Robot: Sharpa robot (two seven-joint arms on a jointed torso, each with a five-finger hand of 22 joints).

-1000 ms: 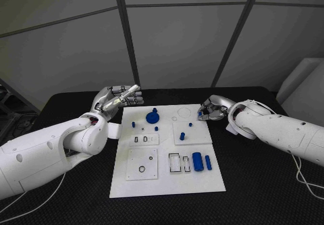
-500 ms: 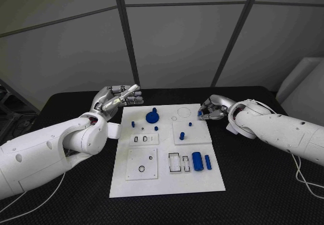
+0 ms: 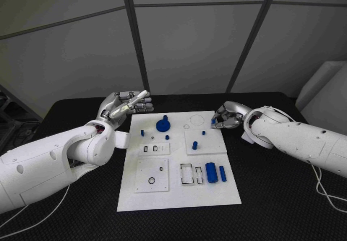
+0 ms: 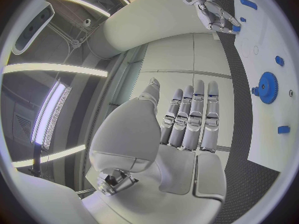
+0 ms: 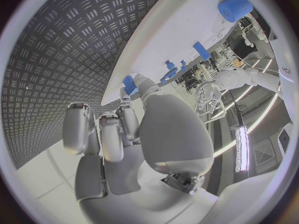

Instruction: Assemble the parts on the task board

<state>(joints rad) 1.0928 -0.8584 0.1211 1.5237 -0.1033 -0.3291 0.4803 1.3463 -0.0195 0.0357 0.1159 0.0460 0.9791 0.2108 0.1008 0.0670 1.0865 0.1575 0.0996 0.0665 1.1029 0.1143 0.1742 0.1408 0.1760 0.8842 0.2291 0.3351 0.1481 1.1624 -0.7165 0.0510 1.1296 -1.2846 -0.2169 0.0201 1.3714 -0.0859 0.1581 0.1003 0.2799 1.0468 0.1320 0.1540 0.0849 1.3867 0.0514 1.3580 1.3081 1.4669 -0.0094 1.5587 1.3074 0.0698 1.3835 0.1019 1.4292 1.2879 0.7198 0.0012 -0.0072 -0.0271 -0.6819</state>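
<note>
— What is the right hand doing?

— It sits at the far right edge of the board. Its fingers are curled in, and a small blue part is pinched at the fingertips. The part is just above the board's edge.

— And the left hand?

— It is up in the air by the far left corner of the board. Its fingers are straight and close side by side, and it holds nothing.

— Where are the other blue parts?

— They are all on the board. A gear stands near the far end, close to the left hand. Just beside it are a small peg and a tiny stub. Another peg stands on a raised square plate nearer the right hand, with a tiny blue bit beyond it.

— Anything closer to the robot?

— Yes. A thick cylinder lies there, with a thin rod just beside it. Next to them are some slots with dark outlines.

— What is the board on?

— A black table.
</note>
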